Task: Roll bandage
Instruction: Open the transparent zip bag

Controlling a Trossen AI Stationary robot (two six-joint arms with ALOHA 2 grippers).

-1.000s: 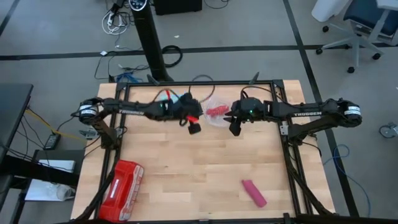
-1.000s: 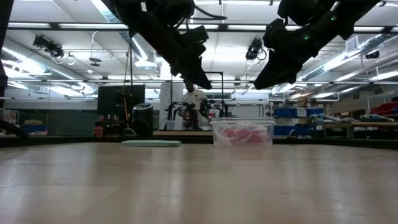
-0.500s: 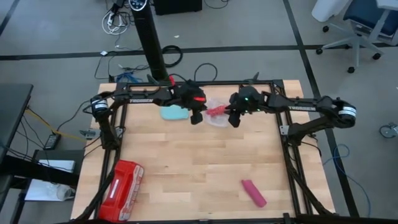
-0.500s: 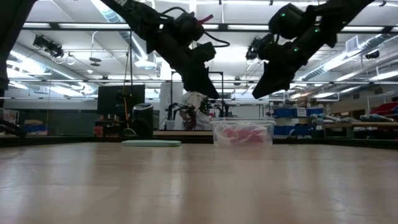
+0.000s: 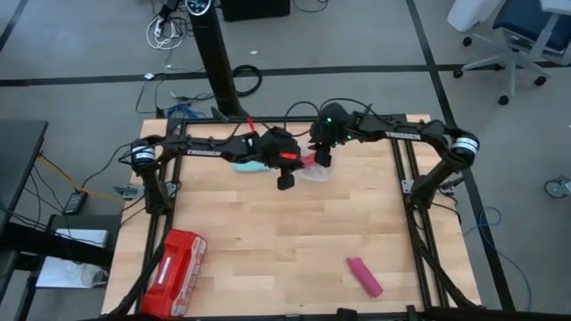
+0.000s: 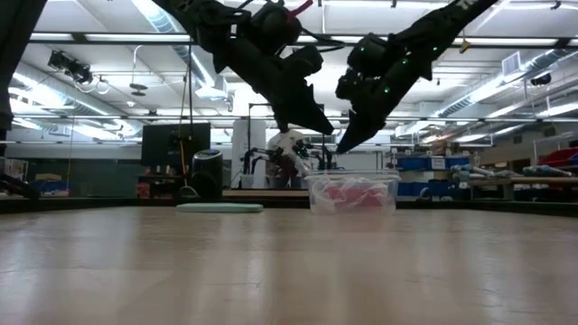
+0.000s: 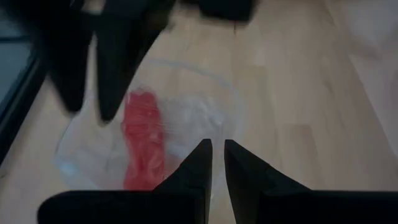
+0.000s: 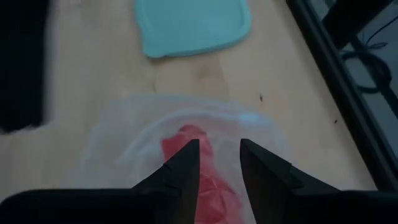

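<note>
L gripper (image 5: 285,183) and R gripper (image 5: 320,159) both over clear tub (image 6: 352,193) w/ red fabric (image 8: 202,168), fingers parted, nothing held, teal lid (image 8: 193,25) beside tub, pink bandage roll (image 5: 364,276) and red case (image 5: 175,271) well apart near front edge.

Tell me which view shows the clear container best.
The right wrist view: the clear container is in the lower middle of the picture, red contents visible. The left wrist view blurs it, the low view gives its side, and the high view has arms covering it.

high view: overhead, straight down on the table (image 5: 294,241)
low view: tabletop level
wrist views: close above the clear container (image 8: 124,134), shared
</note>
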